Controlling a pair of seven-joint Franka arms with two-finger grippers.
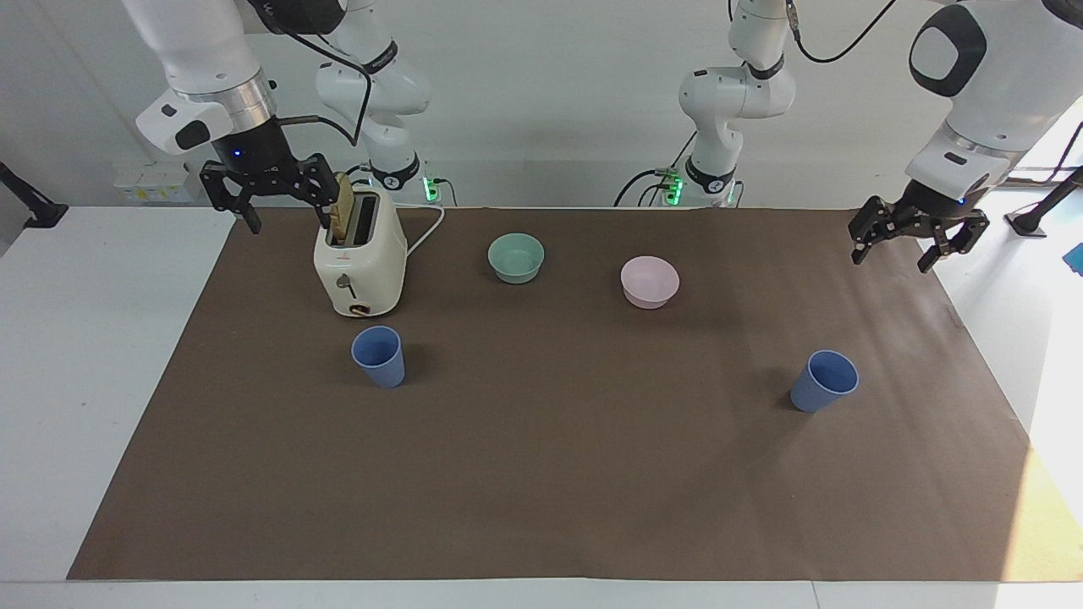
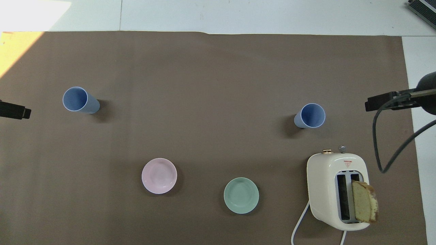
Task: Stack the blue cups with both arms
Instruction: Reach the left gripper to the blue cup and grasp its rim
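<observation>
In the facing view, I am seeing the right gripper point(image 1: 260, 196) hanging at the upper left of the frame, over the table point(image 1: 541, 474) edge just beside the toaster point(image 1: 360, 262), its fingers spread apart and holding nothing. A slice of bread point(image 1: 342, 210) is sticking up out of the toaster's slot. The left gripper point(image 1: 918, 237) is hovering at the upper right of the frame over the corner of the brown mat, fingers also spread and empty. One blue cup point(image 1: 378, 356) is standing upright at centre left, directly below the toaster in the frame. The other blue cup point(image 1: 824, 381) is standing at centre right, well apart from the first. The teal bowl point(image 1: 516, 257) and the pink bowl point(image 1: 650, 282) are sitting in the upper middle, between the two arms' ends.

In the overhead view, I am seeing only a dark tip of the left gripper point(image 2: 14, 111) at the left edge, beside one blue cup point(image 2: 79, 100) at upper left. The second blue cup point(image 2: 310, 116) is sitting at centre right, above the toaster point(image 2: 337, 190) in the frame. A black part of the right gripper point(image 2: 391, 101) is poking in at the right edge. Both bowls, pink point(image 2: 159, 176) and teal point(image 2: 241, 195), are lying in the lower middle.
</observation>
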